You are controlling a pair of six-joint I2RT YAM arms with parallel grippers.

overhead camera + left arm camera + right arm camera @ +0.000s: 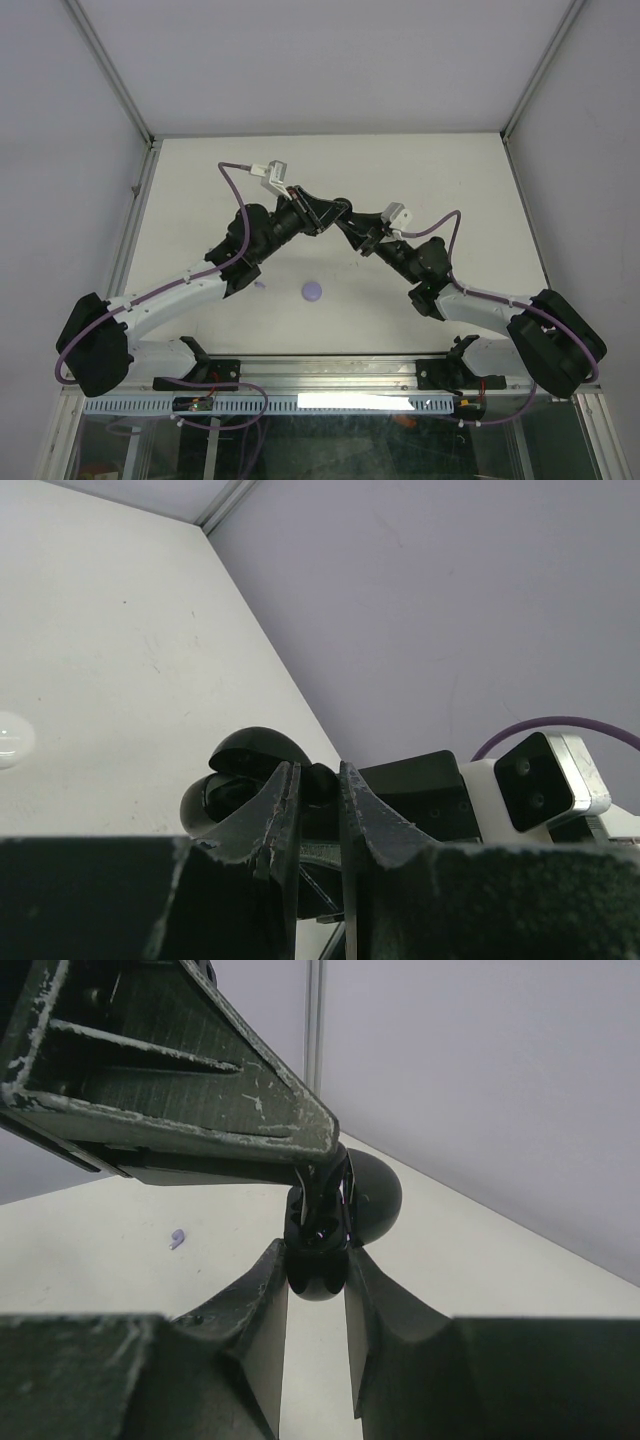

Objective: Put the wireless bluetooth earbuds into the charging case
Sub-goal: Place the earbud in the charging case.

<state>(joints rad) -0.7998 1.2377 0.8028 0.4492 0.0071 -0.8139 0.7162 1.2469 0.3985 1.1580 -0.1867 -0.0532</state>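
Observation:
My right gripper (316, 1252) is shut on a black charging case (318, 1282), holding it above the table with its lid (376, 1198) open. My left gripper (318, 772) is shut on a small black earbud (320, 783) and holds it right at the open case (232, 785). In the right wrist view the left fingers (180, 1090) come in from above, onto the case's opening. In the top view both grippers (343, 220) meet over the table's middle. A lavender earbud (177, 1239) lies loose on the table.
A round lavender case (313, 290) lies on the white table (440, 170) in front of the arms. A white rounded object (10, 738) lies at the left edge of the left wrist view. Grey walls stand around the table.

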